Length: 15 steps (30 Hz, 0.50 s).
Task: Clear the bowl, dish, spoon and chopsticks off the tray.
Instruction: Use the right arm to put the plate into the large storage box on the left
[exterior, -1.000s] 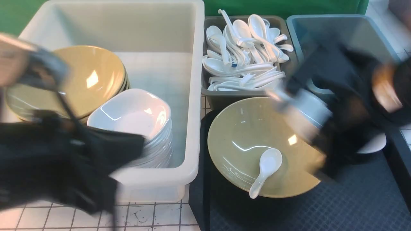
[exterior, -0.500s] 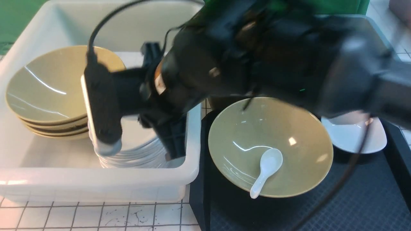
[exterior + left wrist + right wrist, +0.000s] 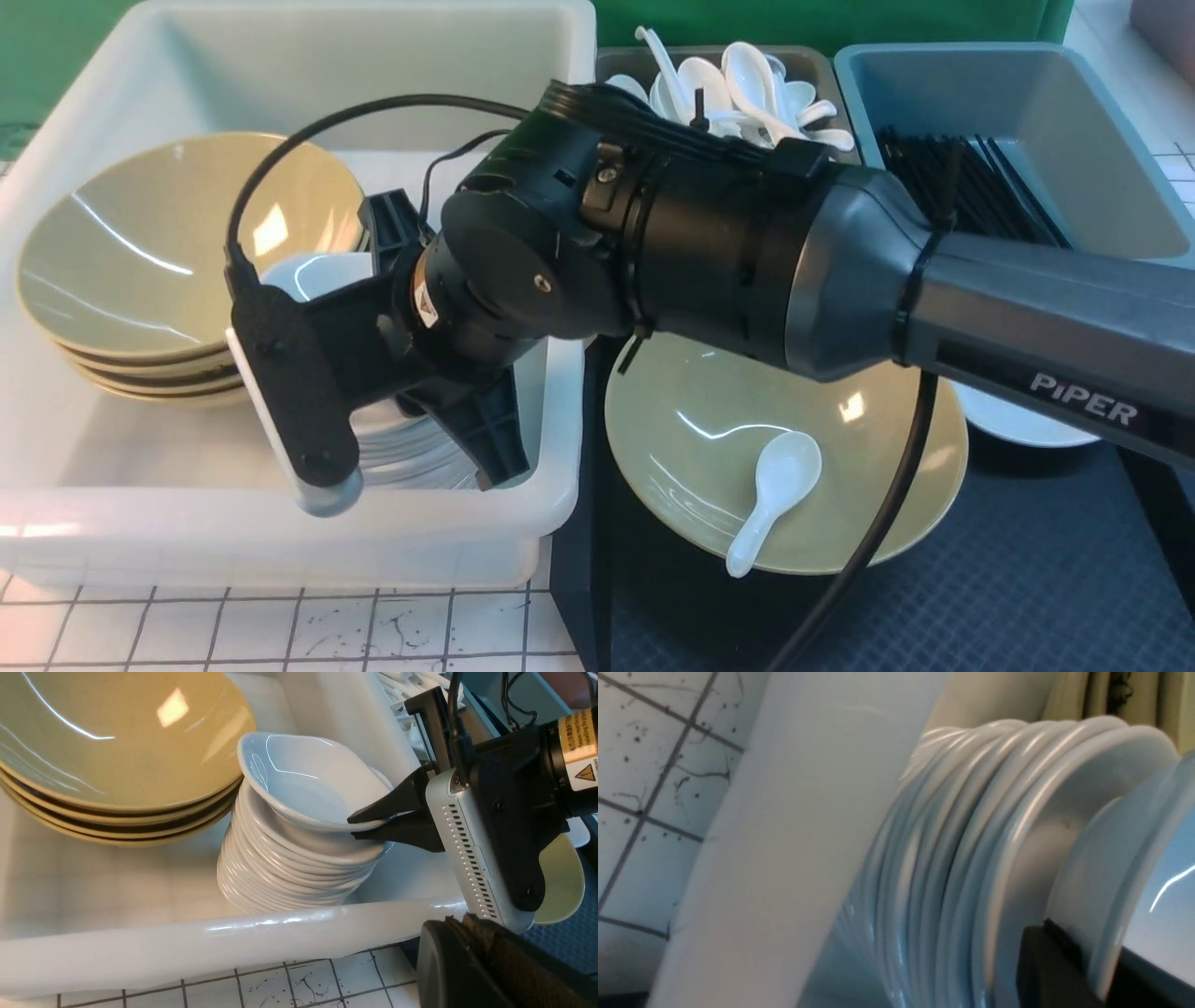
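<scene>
The olive-yellow bowl [image 3: 747, 411] sits on the black tray [image 3: 1027, 579] with the white spoon [image 3: 775, 495] lying inside it. A white dish [image 3: 1018, 425] shows on the tray behind my right arm. My right gripper [image 3: 481, 471] reaches across into the white tub [image 3: 280, 532], shut on the rim of another white dish [image 3: 299, 779]. That dish sits tilted on top of the stack of white dishes [image 3: 289, 872]; its rim shows between the jaws in the right wrist view [image 3: 1148, 858]. My left gripper [image 3: 460, 919] is shut and empty, outside the tub's front wall. No chopsticks show on the tray.
Several olive bowls [image 3: 159, 243] are stacked in the tub's left part. A grey bin of white spoons [image 3: 747, 84] and a blue-grey bin of black sticks [image 3: 971, 187] stand behind the tray. My right arm [image 3: 840, 261] spans the middle of the view.
My right arm has swung from over the tray's right side across to the tub, carrying a white dish onto the stack. My left arm has withdrawn out of the front view.
</scene>
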Tool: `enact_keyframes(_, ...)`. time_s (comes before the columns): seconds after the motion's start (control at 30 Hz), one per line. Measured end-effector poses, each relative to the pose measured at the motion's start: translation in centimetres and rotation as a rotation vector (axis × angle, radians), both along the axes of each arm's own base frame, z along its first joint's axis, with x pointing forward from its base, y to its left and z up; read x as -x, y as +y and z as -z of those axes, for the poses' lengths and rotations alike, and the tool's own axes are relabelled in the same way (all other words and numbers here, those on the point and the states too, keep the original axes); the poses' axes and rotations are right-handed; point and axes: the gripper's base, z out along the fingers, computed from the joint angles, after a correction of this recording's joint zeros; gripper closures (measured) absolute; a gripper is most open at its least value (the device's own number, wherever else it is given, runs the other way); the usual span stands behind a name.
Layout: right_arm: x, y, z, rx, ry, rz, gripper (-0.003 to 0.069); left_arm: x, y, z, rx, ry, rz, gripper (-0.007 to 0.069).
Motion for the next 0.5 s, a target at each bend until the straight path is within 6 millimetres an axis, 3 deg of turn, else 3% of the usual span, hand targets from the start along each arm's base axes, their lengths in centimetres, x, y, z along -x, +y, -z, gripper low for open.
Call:
enact_keyframes(0.1,0.2,-0.1,0.1,0.019,0.012,-0.002,0.0541,0.0,0.0,0.0,-0.007,-0.003,0.004,0.0624)
enact_keyframes(0.33,0.7,-0.4,-1.0,0.005,0.004,0.046,0.0315,0.1,-0.1,0.1,-0.002,0.006,0.02,0.0624)
enact_keyframes(0.5,3.2,-1.5,-4.5,0.018,0.039,0.11,0.0196,0.1,-0.5,-0.2,0.027,-0.016,0.05,0.0624)
